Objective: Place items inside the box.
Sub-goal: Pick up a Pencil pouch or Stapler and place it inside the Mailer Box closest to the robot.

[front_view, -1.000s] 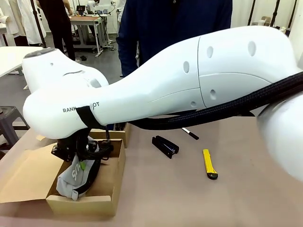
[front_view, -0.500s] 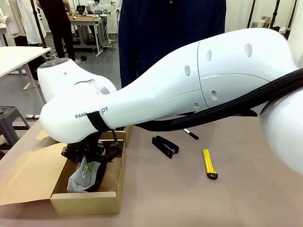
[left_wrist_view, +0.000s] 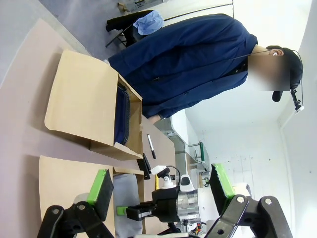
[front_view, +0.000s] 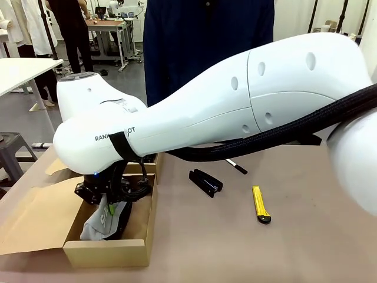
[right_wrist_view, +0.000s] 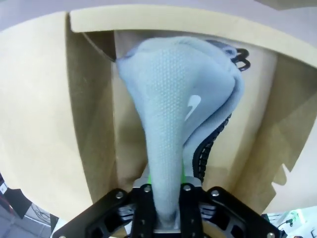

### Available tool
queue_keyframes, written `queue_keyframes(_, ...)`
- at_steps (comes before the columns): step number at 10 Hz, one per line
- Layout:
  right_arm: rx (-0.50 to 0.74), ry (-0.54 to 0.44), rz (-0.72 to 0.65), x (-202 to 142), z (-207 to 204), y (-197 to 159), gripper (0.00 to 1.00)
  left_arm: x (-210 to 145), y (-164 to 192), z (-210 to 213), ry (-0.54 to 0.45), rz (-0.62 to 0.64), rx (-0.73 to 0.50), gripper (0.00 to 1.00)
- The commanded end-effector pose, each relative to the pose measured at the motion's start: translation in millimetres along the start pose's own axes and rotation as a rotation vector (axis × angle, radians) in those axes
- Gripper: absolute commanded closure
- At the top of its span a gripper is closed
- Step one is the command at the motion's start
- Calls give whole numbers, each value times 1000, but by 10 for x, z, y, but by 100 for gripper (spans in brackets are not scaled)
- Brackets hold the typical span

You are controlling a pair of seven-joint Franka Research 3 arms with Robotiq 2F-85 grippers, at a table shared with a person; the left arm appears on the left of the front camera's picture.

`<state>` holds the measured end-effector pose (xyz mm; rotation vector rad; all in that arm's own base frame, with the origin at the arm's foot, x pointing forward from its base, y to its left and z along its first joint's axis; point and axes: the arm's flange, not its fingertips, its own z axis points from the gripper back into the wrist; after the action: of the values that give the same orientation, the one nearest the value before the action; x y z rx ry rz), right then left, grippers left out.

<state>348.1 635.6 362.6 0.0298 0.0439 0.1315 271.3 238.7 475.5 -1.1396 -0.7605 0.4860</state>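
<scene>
My right arm reaches across to the cardboard box at the near left. Its gripper hangs over the box with the grey pouch hanging down inside. In the right wrist view the pouch runs up between the fingers, and the gripper is shut on the fabric. A black stapler, a marker pen and a yellow-and-black utility knife lie on the table to the right. My left gripper is open and holds nothing. A dark navy pouch lies in a second box.
A person in a dark blue jacket stands at the far side of the table. The box's open flap spreads to the left. My right arm's white link spans most of the table.
My right wrist has shifted a little to the right and the grey pouch has sunk lower into the box. Stapler, marker and knife have not moved.
</scene>
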Motion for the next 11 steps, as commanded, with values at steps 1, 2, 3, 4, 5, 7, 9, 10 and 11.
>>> queue_keyframes(1, 5, 6, 36, -121, 34, -118, 14, -4, 1, -21, -11, -22, -23, 0)
queue_keyframes(2, 17, 2, 33, -131, 50, -137, 0, -4, 1, -21, -11, -22, -23, 0)
queue_keyframes(3, 23, -13, 22, -152, 71, -172, 0, -4, 1, -21, -11, -22, -23, 0)
queue_keyframes(4, 37, -29, 20, -174, 114, -206, 0, -4, 1, -21, -11, -22, -23, 0)
queue_keyframes(5, 59, -46, 18, -210, 191, -258, 6, -4, 1, -21, -11, -22, -23, 0)
queue_keyframes(7, 141, -78, 42, -350, 449, -415, 0, -4, 1, -21, -11, -22, -23, 0)
queue_keyframes(9, 220, -64, 160, -672, 931, -745, 0, -4, 1, -21, -11, -22, -23, 0)
queue_keyframes(10, 250, -51, 209, -894, 1160, -929, 0, -4, 1, -21, -11, -22, -23, 0)
queue_keyframes(11, 229, -76, 265, -1133, 1328, -1017, 0, -4, 1, -21, -11, -22, -23, 0)
